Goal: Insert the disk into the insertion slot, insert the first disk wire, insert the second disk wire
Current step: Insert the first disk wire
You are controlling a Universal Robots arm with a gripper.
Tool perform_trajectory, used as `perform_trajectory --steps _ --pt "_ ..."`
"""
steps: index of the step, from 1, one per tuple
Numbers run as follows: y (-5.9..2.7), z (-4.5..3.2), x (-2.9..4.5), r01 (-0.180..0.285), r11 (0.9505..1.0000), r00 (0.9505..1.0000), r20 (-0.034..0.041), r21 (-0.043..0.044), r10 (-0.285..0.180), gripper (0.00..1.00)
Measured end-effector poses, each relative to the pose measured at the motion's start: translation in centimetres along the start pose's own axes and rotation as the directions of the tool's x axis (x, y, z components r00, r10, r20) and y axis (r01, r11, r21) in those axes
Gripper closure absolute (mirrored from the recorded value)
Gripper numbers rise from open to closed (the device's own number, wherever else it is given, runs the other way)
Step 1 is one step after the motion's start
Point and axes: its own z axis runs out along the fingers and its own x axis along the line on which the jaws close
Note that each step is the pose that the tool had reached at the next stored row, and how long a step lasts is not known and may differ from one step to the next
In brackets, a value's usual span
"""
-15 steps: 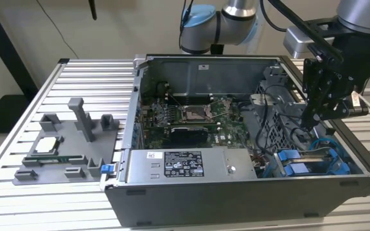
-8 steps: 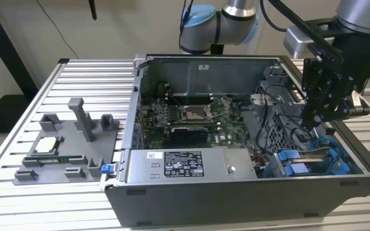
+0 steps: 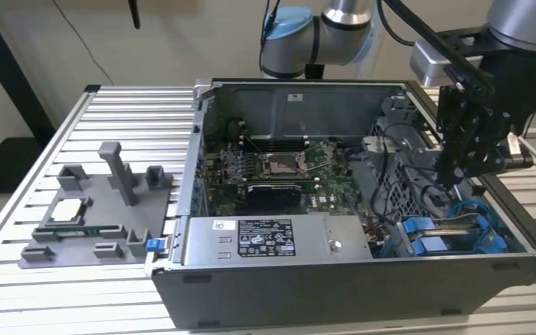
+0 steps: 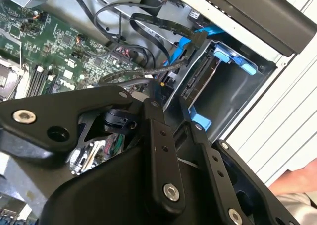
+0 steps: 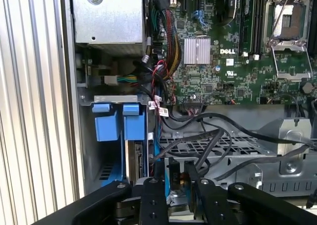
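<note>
Several black cables [image 5: 195, 118] crowd your black gripper [image 3: 452, 178] at the exterior view's right, grip unreadable; snagging one could unseat the blue-framed silver disk [image 4: 200, 79].

Robotics laboratory: an opened computer case [image 3: 343, 293] on a slatted aluminium counter [image 3: 128, 118], grey parts fixture [image 3: 109, 188] beside it, robot arm [image 3: 315, 38] behind.
</note>
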Motion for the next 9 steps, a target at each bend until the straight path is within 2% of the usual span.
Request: perform_trajectory --steps 5,6,9 --pt "0.01 0.05 0.01 -0.006 1.0000 1.0000 0.0043 0.0002 0.006 0.00" --pt "0.01 0.06 0.01 -0.006 1.0000 1.0000 0.0045 0.0002 0.006 1.00" --pt "0.01 0.06 0.01 -0.006 1.0000 1.0000 0.0047 0.0002 0.006 1.00"
